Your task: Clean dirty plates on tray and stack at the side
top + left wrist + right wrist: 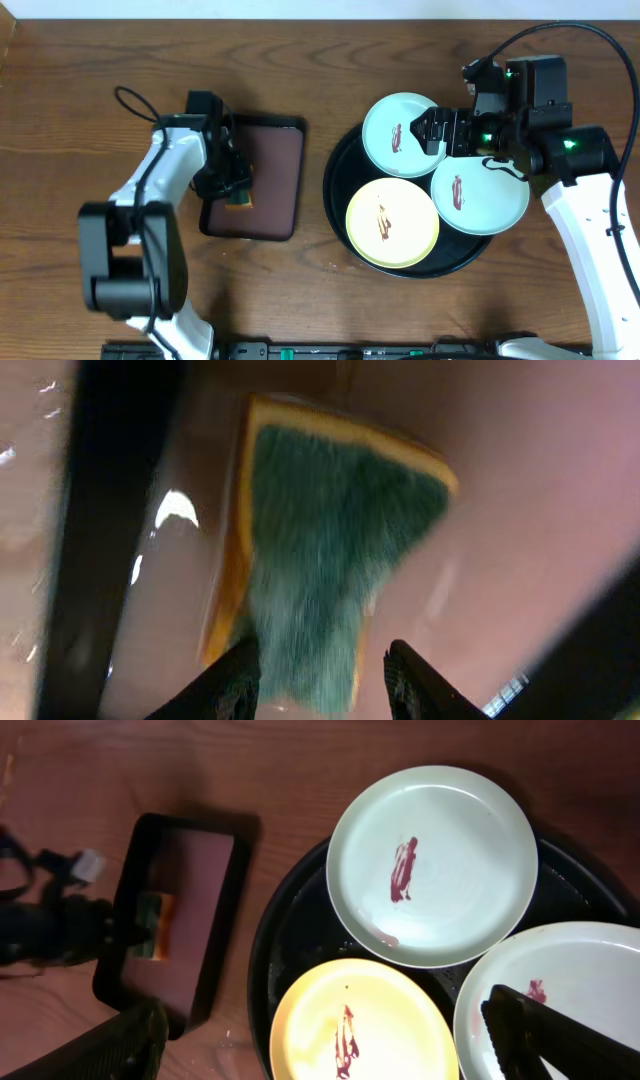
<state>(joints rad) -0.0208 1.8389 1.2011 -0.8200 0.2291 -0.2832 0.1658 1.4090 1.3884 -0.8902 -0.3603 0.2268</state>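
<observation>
Sitting on the black tray [333,185] are all three plates, each with a brown-red smear at its centre. One mint plate [403,135] lies at the far side, a second mint plate [480,190] at the right, and the yellow plate [392,222] at the near side. The three crowd together, and both mint ones reach out past the rim. None is stacked on another.

The right gripper [432,130] hangs above the right edge of the far mint plate. Its wrist view shows its two fingers [120,1040] spread wide, with nothing between them.

Left of the black tray, apart from it, a brown tray [275,150] lies on the wooden table [60,120]. On its near left part rests a sponge [240,200], its green scouring face up over an orange body. The left gripper [235,185] is down at the sponge. In its wrist view the sponge [320,550] is blurred, and its lower end sits between the two fingertips [235,680], which stand narrowly apart on either side of it. Whether they press on it I cannot tell.
</observation>
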